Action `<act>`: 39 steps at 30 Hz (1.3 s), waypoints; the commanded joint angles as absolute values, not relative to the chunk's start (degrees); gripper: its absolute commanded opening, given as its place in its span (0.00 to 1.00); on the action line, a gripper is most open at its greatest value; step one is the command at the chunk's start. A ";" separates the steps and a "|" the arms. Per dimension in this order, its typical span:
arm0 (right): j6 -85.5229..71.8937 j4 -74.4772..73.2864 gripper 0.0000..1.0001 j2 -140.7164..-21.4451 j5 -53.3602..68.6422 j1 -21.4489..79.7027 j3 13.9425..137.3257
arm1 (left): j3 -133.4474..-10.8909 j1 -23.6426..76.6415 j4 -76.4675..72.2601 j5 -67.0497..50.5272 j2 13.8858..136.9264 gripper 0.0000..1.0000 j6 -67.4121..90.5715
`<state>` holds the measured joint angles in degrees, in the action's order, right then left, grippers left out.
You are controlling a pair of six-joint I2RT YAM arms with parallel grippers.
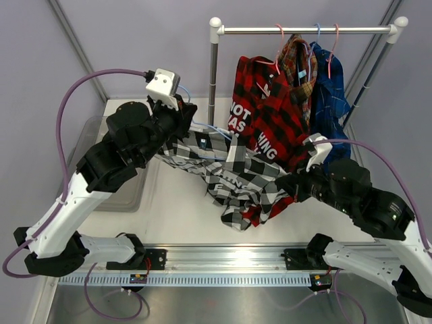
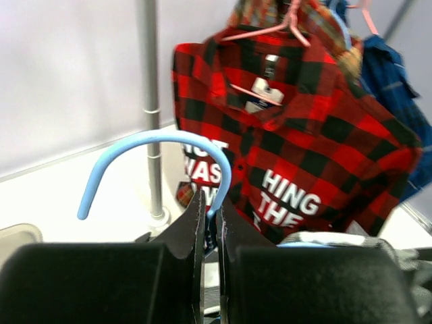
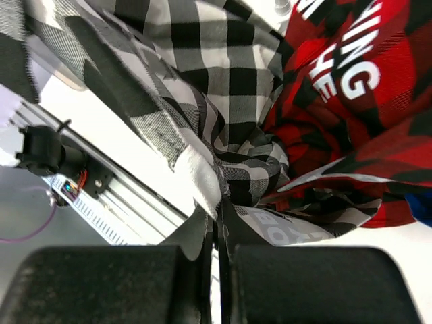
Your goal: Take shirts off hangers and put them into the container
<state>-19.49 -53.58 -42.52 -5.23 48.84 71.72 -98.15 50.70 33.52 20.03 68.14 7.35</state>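
Note:
My left gripper (image 2: 210, 209) is shut on the stem of a light blue hanger (image 2: 155, 138), whose hook curves up and left. That hanger carries the black-and-white check shirt (image 1: 223, 169), stretched between both arms above the table. My right gripper (image 3: 219, 212) is shut on a fold of this shirt (image 3: 202, 81) near its lower hem. Behind it, the red-and-black check shirt (image 1: 270, 115) hangs from a pink hanger (image 2: 263, 30) on the rail. The tartan shirt (image 1: 297, 64) and the blue shirt (image 1: 331, 94) hang further right. The smoky-grey container (image 1: 131, 192) lies at the left, mostly under my left arm.
The silver rail (image 1: 304, 30) spans the back right on two posts; its left post (image 2: 152, 101) stands just behind the held hanger. The aluminium base rail (image 1: 223, 260) runs along the table's near edge.

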 commanded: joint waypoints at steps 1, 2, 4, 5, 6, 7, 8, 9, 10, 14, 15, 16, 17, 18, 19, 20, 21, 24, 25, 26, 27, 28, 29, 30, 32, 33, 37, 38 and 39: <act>-21.79 -58.79 0.00 -38.42 -12.12 49.22 73.65 | -101.69 50.01 31.47 34.95 68.29 0.00 4.92; -22.49 -59.93 0.00 -36.15 -14.57 49.22 74.17 | -101.43 49.92 31.12 40.55 68.29 0.00 4.92; -24.25 -62.47 0.00 -34.11 -17.65 49.13 75.76 | -101.08 49.49 29.89 44.37 68.12 0.00 4.66; -24.95 -63.45 0.00 -32.27 -18.80 49.22 76.89 | -100.90 48.87 28.49 46.30 67.42 0.00 4.57; -26.35 -64.50 0.00 -31.39 -20.03 49.13 77.34 | -100.64 48.61 27.87 46.32 66.89 0.00 4.57; -27.15 -66.86 0.00 -30.77 -21.26 49.22 77.69 | -100.29 48.34 26.90 45.62 66.01 0.00 4.66; -28.29 -68.10 0.00 -29.54 -25.10 49.22 77.96 | -99.59 48.25 25.24 43.61 64.96 0.00 4.92; -29.69 -69.07 0.00 -29.01 -26.79 49.22 77.78 | -99.06 48.08 24.96 42.03 62.51 0.00 6.84; -30.32 -70.56 0.00 -28.66 -28.89 49.22 77.35 | -99.05 47.99 24.87 37.75 61.45 0.00 7.90; -31.47 -68.39 0.00 -31.27 -24.45 49.22 69.91 | -99.58 47.99 25.75 28.58 57.57 0.00 13.79; -31.12 -66.55 0.00 -31.90 -21.91 49.13 67.96 | -99.75 47.99 25.93 27.35 56.61 0.00 15.54; -31.03 -61.75 0.00 -32.51 -17.80 49.22 66.11 | -99.93 47.99 26.28 25.16 56.25 0.00 16.43; -30.76 -59.61 0.00 -34.09 -16.36 49.13 64.27 | -100.02 47.99 26.71 24.01 56.08 0.00 17.04; -31.11 -58.11 0.00 -35.49 -15.30 49.13 62.60 | -100.02 47.99 27.07 22.95 55.90 0.00 18.01; -31.37 -55.49 0.00 -36.55 -14.25 49.22 62.49 | -100.11 47.99 27.42 20.42 55.81 0.00 18.37; -31.90 -54.68 0.00 -37.95 -14.33 49.13 63.19 | -100.54 47.99 28.64 18.74 55.90 0.00 18.37; -32.51 -53.19 0.00 -37.88 -14.33 49.13 63.80 | -100.89 47.99 29.52 17.76 55.90 0.00 18.54; -31.65 -45.72 0.00 -35.51 -13.54 49.22 66.96 | -100.64 47.99 34.09 17.31 55.99 0.00 19.60; -31.12 -44.83 0.00 -35.33 -14.58 49.13 68.63 | -99.59 47.99 34.45 18.01 55.38 0.00 19.77; -29.55 -45.26 0.00 -36.64 -15.46 49.22 73.43 | -98.19 47.99 34.54 18.28 54.07 0.00 19.95; -28.49 -46.48 0.00 -37.87 -16.60 49.22 76.61 | -95.39 47.99 34.54 18.63 53.53 0.00 19.86; -27.61 -49.45 0.00 -39.01 -19.57 49.22 79.60 | -94.32 47.99 34.89 20.37 53.09 0.00 19.95; -26.47 -50.61 0.00 -40.94 -21.25 49.13 84.94 | -93.61 47.99 36.02 21.00 52.65 0.00 20.04; -25.67 -51.49 0.00 -41.48 -22.31 49.13 87.08 | -91.95 47.99 36.30 21.27 52.47 0.00 19.69; -25.23 -53.69 0.00 -42.27 -27.31 49.22 91.90 | -90.36 47.99 35.95 21.36 51.51 0.00 19.43; -24.79 -54.66 0.00 -42.45 -30.64 49.13 92.98 | -88.96 47.99 35.69 21.01 51.24 0.00 18.99; -23.73 -57.12 0.00 -43.85 -39.01 49.22 95.45 | -87.54 48.08 34.98 17.95 49.75 0.00 18.28; -23.47 -57.48 0.00 -44.29 -40.33 49.13 95.80 | -87.28 47.99 34.81 16.97 49.40 0.00 17.93; -23.29 -57.92 0.00 -44.82 -43.13 49.13 95.89 | -87.19 47.99 34.80 16.35 48.70 0.00 17.93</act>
